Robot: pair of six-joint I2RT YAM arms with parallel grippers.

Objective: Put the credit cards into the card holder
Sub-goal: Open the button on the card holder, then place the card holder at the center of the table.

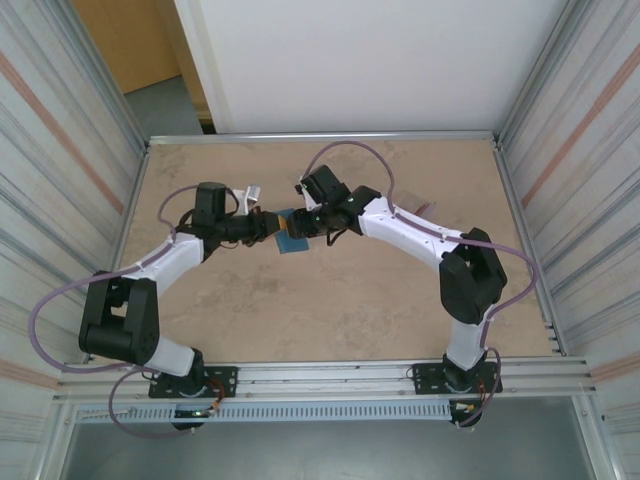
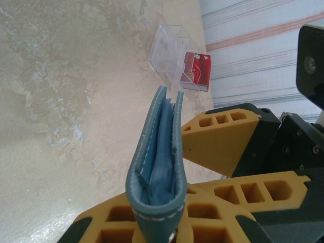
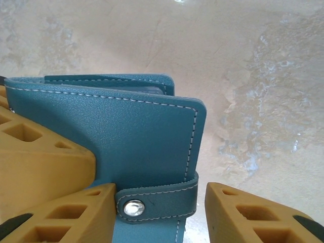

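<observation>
Closest to us is the card holder (image 2: 159, 152), a teal wallet with pale stitching. It stands on its edge, and our left hand (image 2: 157, 225) is clamped tight on its lower end. Between its two covers we see paler blue pocket layers, and the fold gapes only a little. From above, the card holder (image 1: 292, 238) hangs over the middle of the bench (image 1: 330, 310), between the left hand (image 1: 268, 228) and the right hand (image 1: 312, 225), which meet there tip to tip.

Our right hand (image 3: 162, 212) stands about half wide. The strap (image 3: 162, 200) with its small metal snap (image 3: 133, 208) lies beside one finger. The other finger (image 3: 243, 215) is clear of the leather, with bare bench (image 3: 253, 76) showing in the gap, so this hand grips nothing.

Farther along the bench, in the left wrist view, lies a clear plastic case (image 2: 169, 50) with its mouth open. The red credit cards (image 2: 196, 71) stand as a thin stack at that mouth. We cannot tell whether they are inside it or just beside it. Their top face carries a white marking, too small for us to read.
</observation>
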